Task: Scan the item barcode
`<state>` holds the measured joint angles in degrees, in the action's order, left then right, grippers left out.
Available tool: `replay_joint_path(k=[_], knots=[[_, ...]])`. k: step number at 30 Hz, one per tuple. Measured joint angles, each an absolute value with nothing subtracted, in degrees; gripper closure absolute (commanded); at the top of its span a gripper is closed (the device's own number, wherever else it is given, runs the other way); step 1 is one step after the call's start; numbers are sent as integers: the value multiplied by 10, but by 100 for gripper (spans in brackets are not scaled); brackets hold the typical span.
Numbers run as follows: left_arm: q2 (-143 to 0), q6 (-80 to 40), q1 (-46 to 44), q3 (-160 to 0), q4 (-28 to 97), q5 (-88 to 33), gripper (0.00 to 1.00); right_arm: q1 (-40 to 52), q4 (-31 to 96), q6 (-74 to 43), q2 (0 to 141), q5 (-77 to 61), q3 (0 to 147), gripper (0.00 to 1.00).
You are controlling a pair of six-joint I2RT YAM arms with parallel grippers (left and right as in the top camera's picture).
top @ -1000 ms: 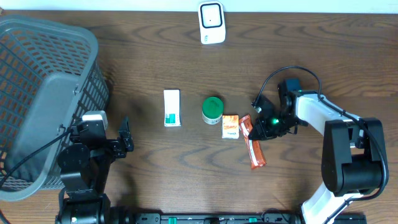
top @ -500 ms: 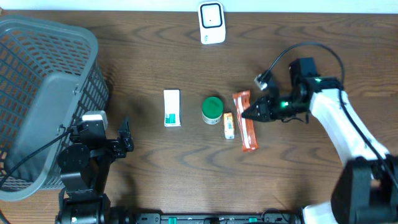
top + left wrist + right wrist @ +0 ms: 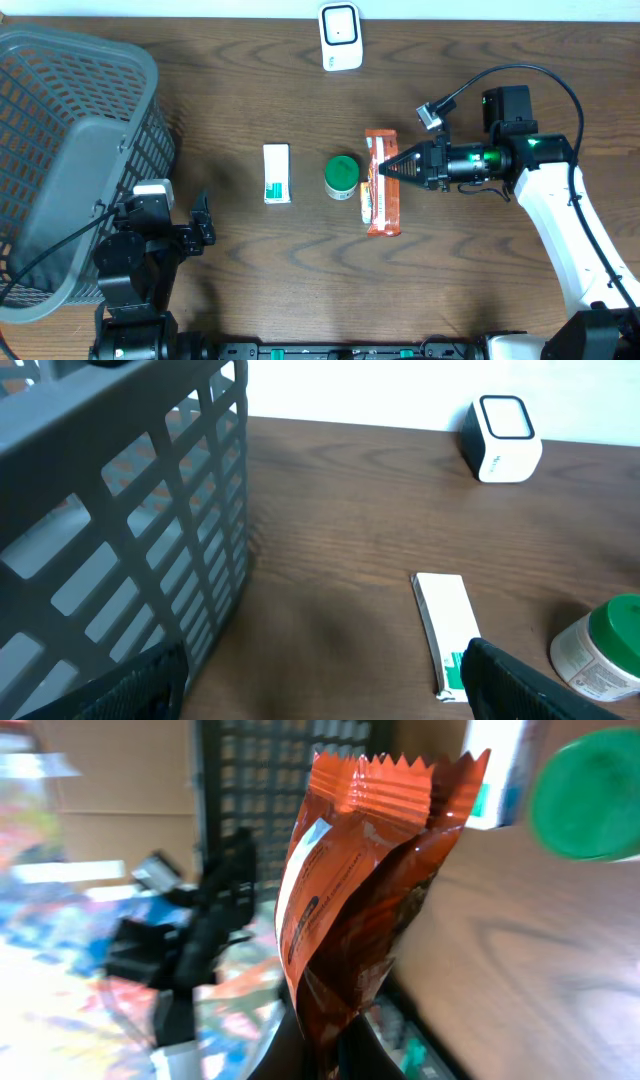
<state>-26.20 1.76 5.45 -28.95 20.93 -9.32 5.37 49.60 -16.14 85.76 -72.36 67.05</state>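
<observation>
Bench (image 3: 250, 260): dark wood. The grey mesh basket (image 3: 60, 120) stands at its left end.

Right arm: a second ago it was folded back near its base, with the end effector low on the orange snack packet at the right of the item row. It is now stretched out toward the row's middle. The right end effector (image 3: 390, 170) is clamped shut on the orange snack packet (image 3: 382, 195), which has swung round and travelled left. In the overhead view the packet sits just right of the green-lidded jar (image 3: 342, 176). The wrist view shows it pinched near its middle, with its crimped far end (image 3: 395, 775) free in the air, so I judge it lifted clear.

Left end effector (image 3: 203, 220): parked beside the basket, jaws spread wide, nothing between them, unmoved over the last second.

Scanner (image 3: 340, 37): white unit at the far edge, well apart from the packet.

White-and-green box (image 3: 276, 173): flat on the bench left of the jar, untouched.

Reading: pick-up is done and the carry toward the scanner is under way. A pale label patch shows on the packet's side, but I cannot tell whether it carries the barcode. The next move needs the coded face turned toward the scanner window. The thin foil, held near its middle, may droop or twist.
</observation>
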Motion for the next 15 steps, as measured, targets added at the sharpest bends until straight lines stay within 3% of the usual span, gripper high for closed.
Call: replay_joint_path(k=[15], knots=[[-262,18,55,-289,320,-93,12,54,495,-183,858,-756,670,99]])
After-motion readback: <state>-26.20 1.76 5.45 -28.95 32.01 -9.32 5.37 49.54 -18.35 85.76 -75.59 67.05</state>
